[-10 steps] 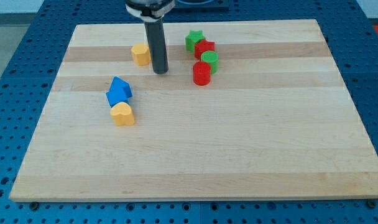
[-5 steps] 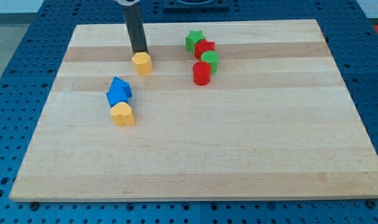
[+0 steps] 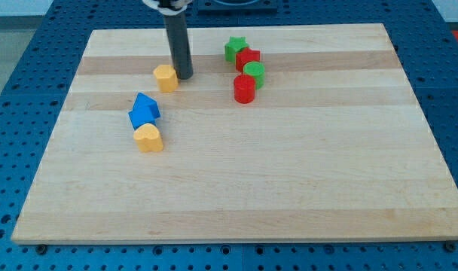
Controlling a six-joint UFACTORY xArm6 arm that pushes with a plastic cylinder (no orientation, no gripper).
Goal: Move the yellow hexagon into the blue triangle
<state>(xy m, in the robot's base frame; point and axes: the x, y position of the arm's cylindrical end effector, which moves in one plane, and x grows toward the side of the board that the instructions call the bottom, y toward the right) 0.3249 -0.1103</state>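
Rod first: we see no gripper, only our tip (image 3: 184, 77) set down on the board just beside the yellow hexagon (image 3: 166, 77), on its right, seemingly touching it, so we judge we are mid-push with the block well short of the blue triangle (image 3: 145, 110) lower left. Next we need to get behind the hexagon's upper right and drive it down-left. The rod's top is cut off, and the blue block's shape is hard to read.

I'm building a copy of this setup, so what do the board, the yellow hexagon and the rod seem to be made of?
The board looks like pale unvarnished wood, with visible grain and joined strips. The yellow hexagon looks like matte painted wood or plastic; I cannot tell which. The rod ending in my tip, just right of the hexagon, looks like dark, smooth metal or plastic.
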